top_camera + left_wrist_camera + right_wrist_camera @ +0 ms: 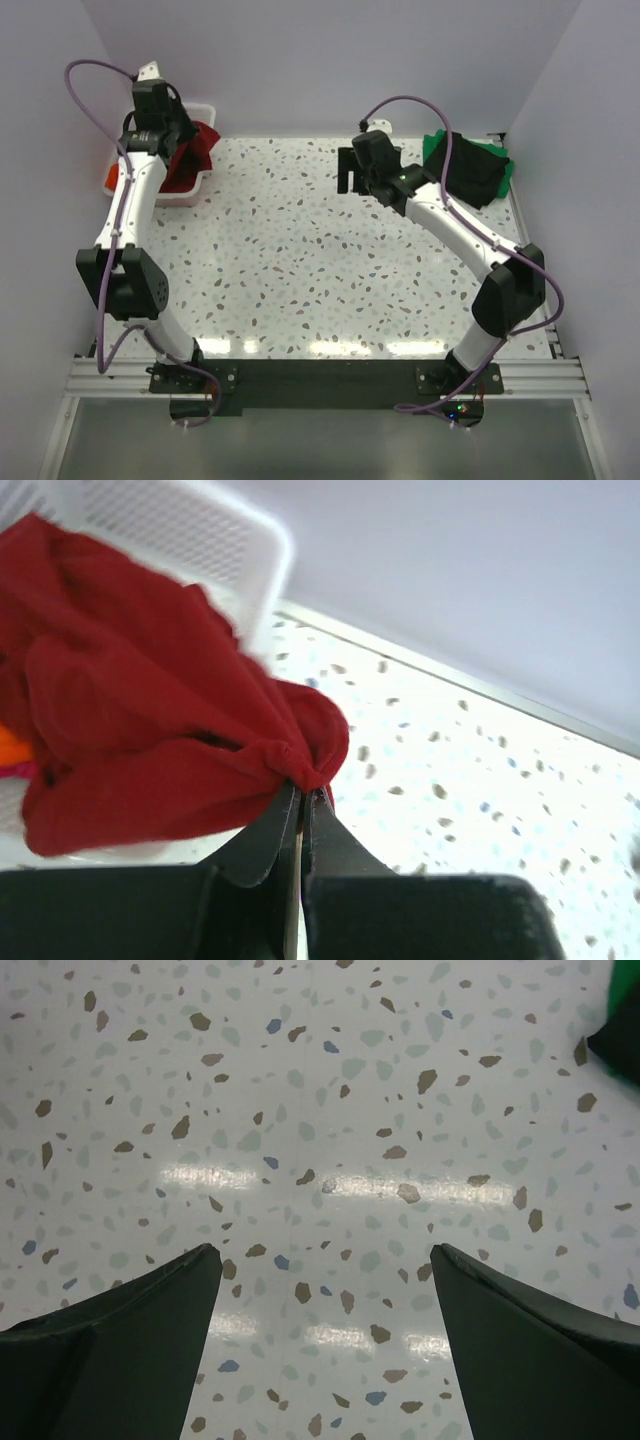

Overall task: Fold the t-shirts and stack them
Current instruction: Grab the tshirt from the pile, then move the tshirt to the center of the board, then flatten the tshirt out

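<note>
Because the dark red t-shirt [150, 730] is pinched only by a small gathered fold, it may slip free on lifting, or drag against the rim of the white basket [215, 540] and tip it. Cloth appears crumpled and bunched, heaped in the basket at the far left corner of the worktop [320, 260]. Left tool [303, 798]: clamped on the fold. Right tool [320, 1290]: jaws wide apart, empty, above the worktop.

No text, label, brand, number or sign can be read in any view: none is made out on the dark red cloth t-shirt [130, 730], the white slatted plastic basket [190, 530] or the speckled white tabletop [320, 1110].
</note>
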Controlling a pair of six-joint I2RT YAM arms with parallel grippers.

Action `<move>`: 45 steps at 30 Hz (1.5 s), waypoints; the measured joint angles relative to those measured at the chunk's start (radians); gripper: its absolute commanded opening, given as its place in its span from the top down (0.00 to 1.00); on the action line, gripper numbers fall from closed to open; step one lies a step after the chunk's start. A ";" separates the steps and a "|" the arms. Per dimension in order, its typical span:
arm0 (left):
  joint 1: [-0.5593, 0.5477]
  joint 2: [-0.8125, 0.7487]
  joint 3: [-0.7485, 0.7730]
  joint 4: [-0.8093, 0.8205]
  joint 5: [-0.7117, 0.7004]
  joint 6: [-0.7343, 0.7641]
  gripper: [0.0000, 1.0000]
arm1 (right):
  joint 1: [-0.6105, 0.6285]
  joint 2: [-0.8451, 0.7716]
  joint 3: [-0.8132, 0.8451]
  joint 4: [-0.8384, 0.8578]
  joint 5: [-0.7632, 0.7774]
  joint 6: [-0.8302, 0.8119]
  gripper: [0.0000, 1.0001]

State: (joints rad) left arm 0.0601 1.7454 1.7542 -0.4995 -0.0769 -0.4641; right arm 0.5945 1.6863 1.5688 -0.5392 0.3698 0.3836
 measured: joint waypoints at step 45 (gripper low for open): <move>-0.735 -0.256 0.071 0.026 0.190 0.241 0.00 | -0.013 -0.444 -0.189 -0.183 0.495 0.270 0.13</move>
State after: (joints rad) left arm -0.6746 1.4891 1.8256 -0.4736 0.1131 -0.2230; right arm 0.5816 1.2427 1.3796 -0.7219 0.8646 0.6533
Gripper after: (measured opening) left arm 0.997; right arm 0.869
